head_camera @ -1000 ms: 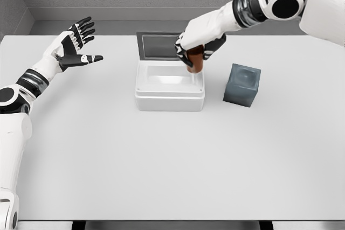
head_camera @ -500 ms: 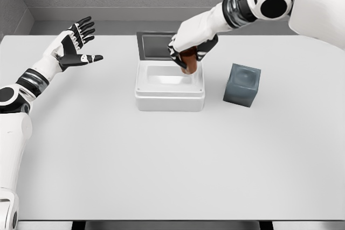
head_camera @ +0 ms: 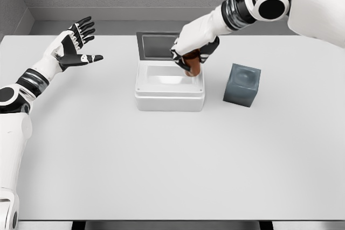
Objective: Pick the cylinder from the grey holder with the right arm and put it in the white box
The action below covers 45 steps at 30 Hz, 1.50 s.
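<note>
My right hand [head_camera: 192, 52] is shut on the brown cylinder [head_camera: 193, 66] and holds it tilted over the right inner part of the white box [head_camera: 170, 99]. The cylinder's lower end hangs just inside the box opening, near its right wall. To the right of the box stands the grey holder [head_camera: 242, 84], with nothing in its top. At the far left my left hand [head_camera: 75, 47] floats above the table with its fingers spread, holding nothing.
The box's dark grey lid [head_camera: 155, 44] stands open behind it, just left of my right hand. The white table [head_camera: 172, 160] stretches wide in front of the box and holder. A grey wall runs along the back edge.
The right hand carried the cylinder left over the box, then drifted slightly right and lower. The left arm has not moved.
</note>
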Available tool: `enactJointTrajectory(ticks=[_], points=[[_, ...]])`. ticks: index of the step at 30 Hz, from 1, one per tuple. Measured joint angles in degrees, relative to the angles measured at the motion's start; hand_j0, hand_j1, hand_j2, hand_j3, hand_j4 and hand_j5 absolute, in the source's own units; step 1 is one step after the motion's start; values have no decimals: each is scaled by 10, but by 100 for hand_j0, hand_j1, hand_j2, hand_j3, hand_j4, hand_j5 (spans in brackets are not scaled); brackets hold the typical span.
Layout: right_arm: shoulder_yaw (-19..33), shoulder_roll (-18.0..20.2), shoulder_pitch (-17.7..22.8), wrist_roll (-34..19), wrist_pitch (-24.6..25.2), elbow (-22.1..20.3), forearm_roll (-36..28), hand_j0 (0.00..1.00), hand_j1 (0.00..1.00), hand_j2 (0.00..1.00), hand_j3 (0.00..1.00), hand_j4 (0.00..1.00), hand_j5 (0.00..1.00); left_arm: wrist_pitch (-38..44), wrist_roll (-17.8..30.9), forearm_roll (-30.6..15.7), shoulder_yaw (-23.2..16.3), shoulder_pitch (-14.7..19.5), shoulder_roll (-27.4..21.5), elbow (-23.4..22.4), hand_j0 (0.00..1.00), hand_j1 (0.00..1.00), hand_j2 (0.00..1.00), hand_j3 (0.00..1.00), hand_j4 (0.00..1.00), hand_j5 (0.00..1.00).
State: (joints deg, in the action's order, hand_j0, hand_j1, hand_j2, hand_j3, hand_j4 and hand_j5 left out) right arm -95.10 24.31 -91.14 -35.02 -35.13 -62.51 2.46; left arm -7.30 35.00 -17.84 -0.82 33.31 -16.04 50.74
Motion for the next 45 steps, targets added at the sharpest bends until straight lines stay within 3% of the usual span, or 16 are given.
enactJointTrajectory(ticks=[27, 28, 30, 35, 39, 45], points=[[0, -15, -10, 1, 0, 13, 0, 38, 38, 38, 38, 38, 38, 0, 0, 1, 1, 1, 0, -1, 100, 100, 100, 100, 100, 100], [0, -15, -10, 1, 0, 13, 0, 45, 45, 45, 45, 45, 45, 0, 0, 1, 1, 1, 0, -1, 100, 100, 100, 100, 100, 100], [1, -15, -10, 0, 0, 12, 0, 100, 100, 100, 100, 100, 100, 0, 0, 1, 1, 1, 0, -1, 100, 100, 100, 100, 100, 100], [11, -14, -15, 0, 0, 1, -1, 100, 100, 100, 100, 100, 100, 0, 0, 1, 1, 1, 0, -1, 100, 100, 100, 100, 100, 100], [51, -4, -15, 0, 0, -28, -2, 100, 100, 100, 100, 100, 100, 0, 0, 1, 1, 0, 0, -1, 100, 100, 100, 100, 100, 100], [112, 63, -4, 0, 0, -90, -18, 100, 100, 100, 100, 100, 100, 0, 0, 1, 1, 3, 1, -1, 100, 100, 100, 100, 100, 100]])
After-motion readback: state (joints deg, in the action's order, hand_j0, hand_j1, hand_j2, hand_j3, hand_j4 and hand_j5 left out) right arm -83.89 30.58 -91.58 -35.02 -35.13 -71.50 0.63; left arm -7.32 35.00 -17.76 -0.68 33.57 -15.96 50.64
